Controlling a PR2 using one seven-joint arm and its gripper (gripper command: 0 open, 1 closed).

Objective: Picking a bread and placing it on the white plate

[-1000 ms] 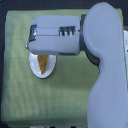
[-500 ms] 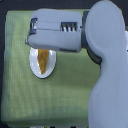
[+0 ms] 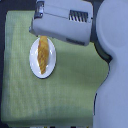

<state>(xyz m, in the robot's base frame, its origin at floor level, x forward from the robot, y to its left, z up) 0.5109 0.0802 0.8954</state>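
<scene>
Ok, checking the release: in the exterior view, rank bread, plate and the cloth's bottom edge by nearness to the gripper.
1. Bread: lies on the plate, top tip at the lower edge of the gripper.
2. Plate: just below the gripper, too close to the bread to call.
3. Cloth's bottom edge: far below, farthest.

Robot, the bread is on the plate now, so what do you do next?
Probably lift the arm up and away. The bread already lies along the middle of the white plate on the green cloth, and the gripper hides its own fingers, so I cannot tell whether it is open.
</scene>
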